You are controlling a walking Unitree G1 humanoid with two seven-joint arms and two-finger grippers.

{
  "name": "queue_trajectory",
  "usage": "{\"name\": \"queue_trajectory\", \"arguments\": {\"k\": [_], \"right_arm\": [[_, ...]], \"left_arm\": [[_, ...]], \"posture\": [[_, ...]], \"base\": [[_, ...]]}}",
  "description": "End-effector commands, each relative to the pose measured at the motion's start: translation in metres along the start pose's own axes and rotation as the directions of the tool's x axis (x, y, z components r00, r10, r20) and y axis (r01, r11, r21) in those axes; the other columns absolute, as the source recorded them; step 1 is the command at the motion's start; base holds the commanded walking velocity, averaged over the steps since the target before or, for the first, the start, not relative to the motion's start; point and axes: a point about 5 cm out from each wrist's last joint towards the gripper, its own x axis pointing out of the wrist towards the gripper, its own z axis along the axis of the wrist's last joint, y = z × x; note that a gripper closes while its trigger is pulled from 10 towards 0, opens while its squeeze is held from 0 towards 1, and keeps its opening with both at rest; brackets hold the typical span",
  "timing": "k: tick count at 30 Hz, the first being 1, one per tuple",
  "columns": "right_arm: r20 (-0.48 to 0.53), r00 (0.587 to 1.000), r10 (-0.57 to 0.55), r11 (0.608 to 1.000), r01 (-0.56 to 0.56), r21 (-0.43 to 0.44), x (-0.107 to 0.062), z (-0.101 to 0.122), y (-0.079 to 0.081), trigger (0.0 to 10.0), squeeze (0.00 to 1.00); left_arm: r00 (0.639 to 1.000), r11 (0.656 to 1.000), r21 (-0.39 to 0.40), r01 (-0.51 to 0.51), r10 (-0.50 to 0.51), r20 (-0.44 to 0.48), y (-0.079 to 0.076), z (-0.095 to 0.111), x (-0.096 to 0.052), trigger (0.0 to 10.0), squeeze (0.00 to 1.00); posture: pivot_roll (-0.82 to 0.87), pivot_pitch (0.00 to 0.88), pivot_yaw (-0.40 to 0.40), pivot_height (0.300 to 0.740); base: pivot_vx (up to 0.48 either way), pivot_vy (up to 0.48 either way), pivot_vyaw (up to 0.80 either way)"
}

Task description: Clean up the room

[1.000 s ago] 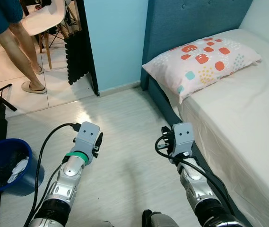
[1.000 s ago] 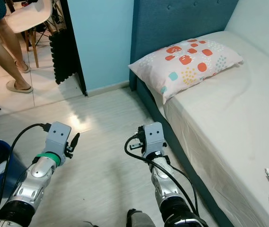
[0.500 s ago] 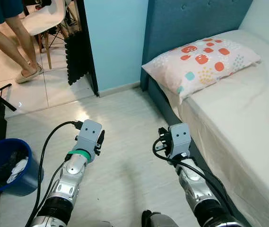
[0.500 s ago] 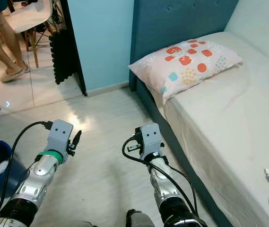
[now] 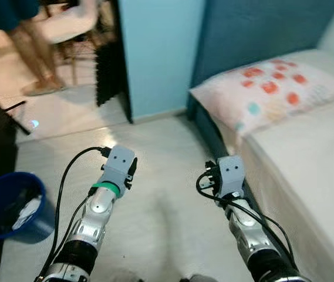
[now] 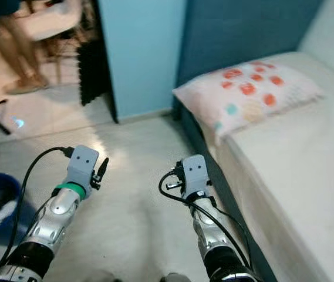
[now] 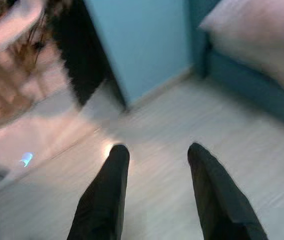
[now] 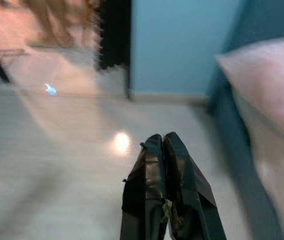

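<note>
Both arms reach forward over the pale floor point(image 5: 161, 153). The left gripper point(image 7: 154, 150) has its fingers spread, empty; the right gripper point(image 8: 162, 142) is pressed closed on nothing. One spotted pillow point(image 5: 266, 88) lies on the bed point(image 5: 313, 158); one blue bin point(image 5: 8, 205) stands at the robot's left.

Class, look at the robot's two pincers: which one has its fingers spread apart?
The left pincer: floor shows between its two fingers. The right pincer has its fingers pressed together.
</note>
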Motion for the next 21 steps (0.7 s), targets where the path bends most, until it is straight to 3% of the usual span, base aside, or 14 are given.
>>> {"name": "queue_trajectory", "arguments": {"k": [1, 19, 21], "right_arm": [[-0.043, 0.999, -0.033, 0.999, 0.033, -0.008, -0.0087, -0.0102, -0.0114, 10.0, 0.00], [-0.056, 0.998, -0.037, 0.999, 0.037, -0.008, -0.0103, -0.0129, -0.0119, 10.0, 0.00], [-0.058, 0.998, -0.038, 0.999, 0.038, -0.007, -0.0104, -0.0131, -0.0120, 10.0, 0.00]], "left_arm": [[1.000, 1.000, -0.010, 0.027, -0.027, 0.000, -0.0112, 0.0004, 0.0000, 10.0, 0.00], [0.999, 0.999, -0.001, 0.033, -0.033, -0.001, -0.0113, -0.0012, -0.0003, 10.0, 0.00], [0.999, 0.999, -0.001, 0.034, -0.034, -0.001, -0.0116, -0.0013, -0.0004, 10.0, 0.00]], "posture": [[0.02, 0.019, 0.019, 0.740], [0.02, 0.025, 0.024, 0.740], [0.02, 0.026, 0.023, 0.740]], "base": [[0.465, 0.000, 0.00], [0.463, 0.000, 0.00], [0.465, 0.000, -0.66]]}}
